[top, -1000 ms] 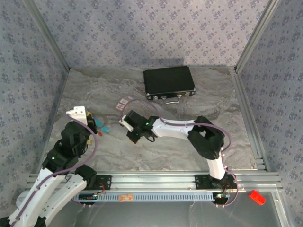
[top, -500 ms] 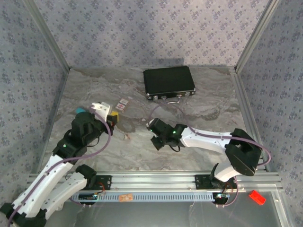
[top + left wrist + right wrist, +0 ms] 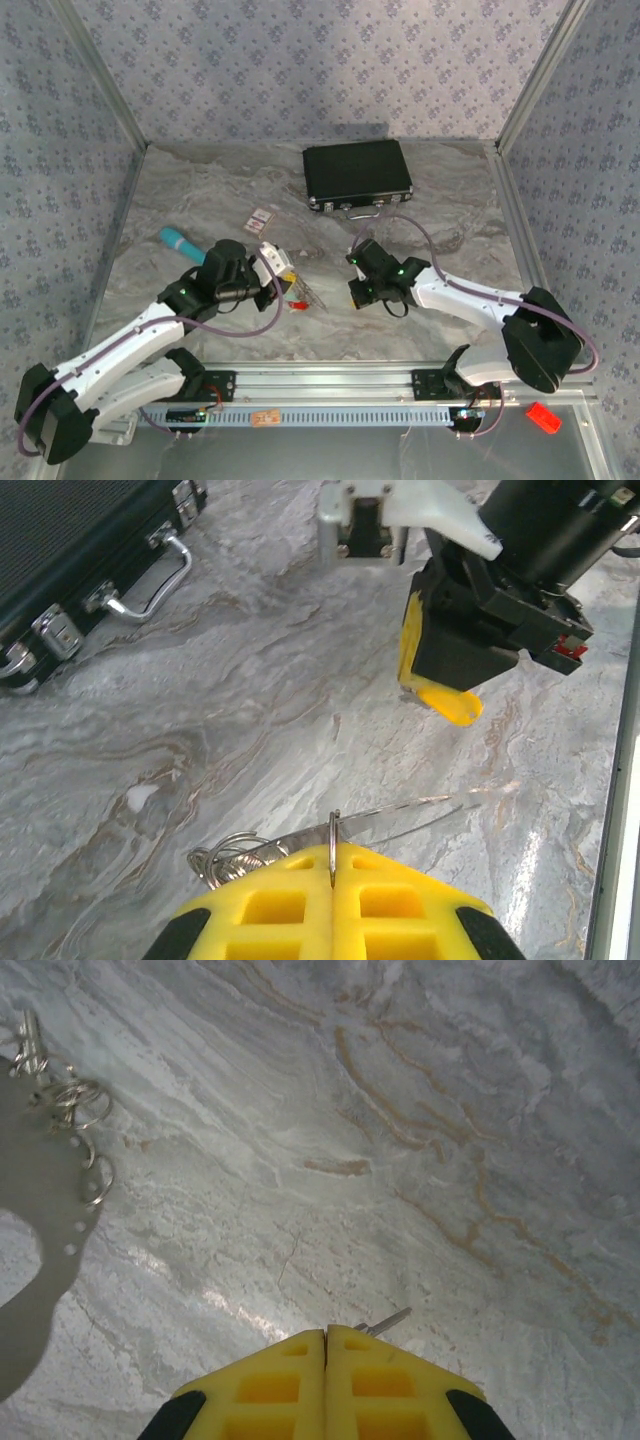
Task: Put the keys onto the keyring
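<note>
- Nearest of all, beyond the table's front rail, a small red block [image 3: 543, 417] lies at the right.
- The left arm [image 3: 130, 345] runs low from the near-left corner, stretched forward and rightward to mid-table, with its wrist tipped down.
- The left gripper [image 3: 285, 275] has its 2 yellow pads [image 3: 290, 905] pressed together. They pinch the thin wire of the keyring [image 3: 333, 830], which stands upright in the seam.
- More of that wire juts ahead over the marble table [image 3: 200, 190], and a small coil of rings [image 3: 228, 858] bunches against the pads' left side.
- From above, the red tag [image 3: 297, 302] lies just beside the left fingertips, on the near side.
- The right arm [image 3: 470, 300] rises from the near-right base and folds its elbow out to the right. Its forearm reaches leftward to mid-table.
- The right gripper [image 3: 355, 290] faces the left one across a short gap, with its fingers angled down at the marble.
- Its 2 pads are closed tight on 1 key [image 3: 385, 1322], of which only a thin metal tip shows at the seam.
- Farther left lies a teal stick [image 3: 180, 243].
- Beyond the grippers lie 2 small cards [image 3: 262, 216], their print too small to read.
- Farthest back sits a shut black case [image 3: 358, 175], its metal latches and handle facing the arms.
</note>
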Available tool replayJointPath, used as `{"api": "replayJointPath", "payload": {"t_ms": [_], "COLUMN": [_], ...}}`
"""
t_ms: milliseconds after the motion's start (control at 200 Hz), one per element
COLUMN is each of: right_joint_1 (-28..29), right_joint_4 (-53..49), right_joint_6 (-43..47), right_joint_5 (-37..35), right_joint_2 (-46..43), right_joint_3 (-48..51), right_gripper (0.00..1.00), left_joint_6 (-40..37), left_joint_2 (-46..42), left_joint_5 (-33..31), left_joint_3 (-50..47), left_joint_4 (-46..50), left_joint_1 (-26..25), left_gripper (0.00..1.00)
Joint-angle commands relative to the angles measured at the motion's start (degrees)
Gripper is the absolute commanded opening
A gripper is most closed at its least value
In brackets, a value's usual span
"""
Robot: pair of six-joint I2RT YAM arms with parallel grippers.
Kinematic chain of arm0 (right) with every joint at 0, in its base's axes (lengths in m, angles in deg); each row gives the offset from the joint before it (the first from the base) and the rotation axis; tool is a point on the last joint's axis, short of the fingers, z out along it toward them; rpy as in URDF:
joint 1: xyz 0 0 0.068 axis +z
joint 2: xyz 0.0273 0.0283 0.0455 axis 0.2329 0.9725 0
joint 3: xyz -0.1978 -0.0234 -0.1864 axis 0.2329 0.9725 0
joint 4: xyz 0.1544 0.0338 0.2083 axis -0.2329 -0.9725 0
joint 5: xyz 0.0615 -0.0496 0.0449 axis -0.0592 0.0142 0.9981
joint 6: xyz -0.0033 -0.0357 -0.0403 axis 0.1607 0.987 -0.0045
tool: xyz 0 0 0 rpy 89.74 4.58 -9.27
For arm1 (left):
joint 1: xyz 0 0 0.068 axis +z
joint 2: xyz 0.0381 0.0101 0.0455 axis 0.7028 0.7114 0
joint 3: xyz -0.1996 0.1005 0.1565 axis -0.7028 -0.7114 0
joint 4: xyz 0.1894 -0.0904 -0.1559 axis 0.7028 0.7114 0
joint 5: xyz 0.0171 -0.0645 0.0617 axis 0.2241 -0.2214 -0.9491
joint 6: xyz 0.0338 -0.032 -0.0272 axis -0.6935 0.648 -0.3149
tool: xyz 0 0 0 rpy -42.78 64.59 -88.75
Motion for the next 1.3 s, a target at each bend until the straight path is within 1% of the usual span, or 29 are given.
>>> {"api": "replayJointPath", "payload": {"t_ms": [0,255,500,725,790,885,950,1019,1084,1144,1234,1294], "right_joint_1": [-0.4,0.2,0.1,0.0,0.2,0.6,1.0,1.2,1.8,3.1,4.7,4.5], "right_joint_4": [-1.4,-0.5,-1.0,-2.1,-2.3,-2.6,-2.5,-2.3,-2.0,-1.0,1.0,2.6], "right_joint_6": [-1.0,-2.0,-2.2,-1.6,-1.4,-0.8,0.2,1.0,2.2,3.3,5.9,8.9], "right_joint_5": [3.7,3.7,3.4,3.8,3.8,3.6,3.6,3.1,1.8,-1.3,-6.5,-8.8], "right_joint_2": [-0.6,1.5,2.8,3.9,3.8,3.8,4.0,4.1,2.9,0.1,-6.0,-9.9], "right_joint_3": [1.2,2.9,3.1,2.4,1.8,1.4,1.3,1.5,1.8,2.1,2.6,3.1], "right_gripper": [0.00,0.00,0.12,0.14,0.18,0.26,0.29,0.30,0.30,0.30,0.30,0.30], "left_joint_6": [-4.5,-7.2,-8.9,-9.4,-9.4,-9.3,-9.4,-9.6,-9.7,-9.7,-9.6,-9.0], "left_joint_2": [0.9,2.9,3.9,3.6,3.6,3.5,3.5,3.4,3.1,2.8,1.9,1.1], "left_joint_5": [4.6,2.8,1.6,1.4,1.2,1.1,1.1,1.0,0.9,0.8,0.5,-0.4], "left_joint_3": [-1.0,-1.0,-1.2,-1.6,-1.6,-1.6,-1.7,-1.6,-1.5,-1.5,-1.8,-2.1], "left_joint_4": [-3.7,-2.2,-2.2,-3.0,-3.1,-3.2,-3.2,-3.0,-2.6,-2.3,-2.8,-3.5], "left_joint_1": [-1.6,-2.8,-3.9,-4.0,-3.9,-4.0,-4.0,-4.0,-4.0,-4.0,-4.0,-4.0], "left_gripper": [0.00,0.00,0.00,0.00,0.00,0.00,0.00,0.00,0.00,0.00,0.00,0.00]}}
